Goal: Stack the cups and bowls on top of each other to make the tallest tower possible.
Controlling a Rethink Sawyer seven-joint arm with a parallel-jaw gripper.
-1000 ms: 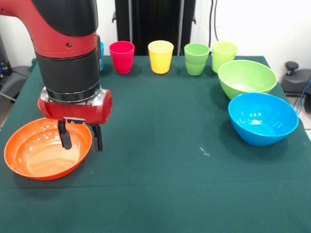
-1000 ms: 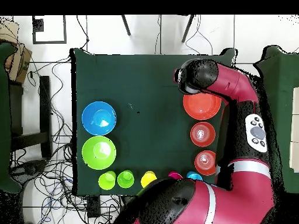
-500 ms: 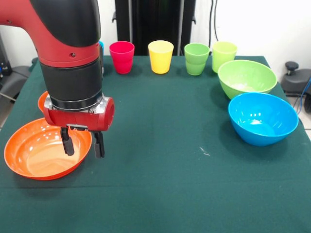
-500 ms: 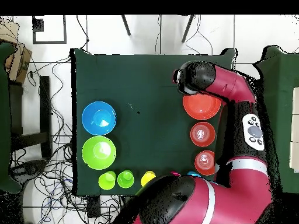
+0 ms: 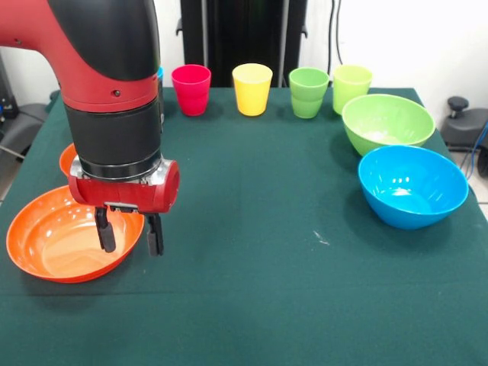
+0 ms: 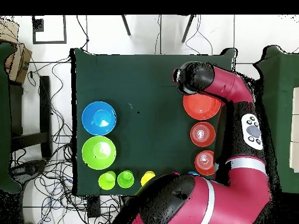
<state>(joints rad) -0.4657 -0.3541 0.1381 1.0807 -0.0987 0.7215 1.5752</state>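
My gripper (image 5: 128, 238) is open and empty, with its jaws astride the right rim of the wide orange bowl (image 5: 61, 245), one finger inside and one outside. In the overhead view the arm's wrist covers it beside that bowl (image 6: 203, 107). Two small orange bowls (image 6: 202, 133) (image 6: 205, 160) sit in a row behind it; the front view shows only an edge of one (image 5: 66, 158). Pink (image 5: 191, 89), yellow (image 5: 252, 88) and two light green cups (image 5: 308, 92) (image 5: 351, 85) line the far edge. The blue cup is almost hidden behind my arm. No tower shows.
A lime green bowl (image 5: 387, 122) and a blue bowl (image 5: 412, 185) stand at the right in the front view. My arm's thick wrist towers over the left part of the green table (image 5: 252, 229).
My gripper has moved down and a little towards the table's near edge over the wide orange bowl's rim. It has stayed open. Nothing else moved.
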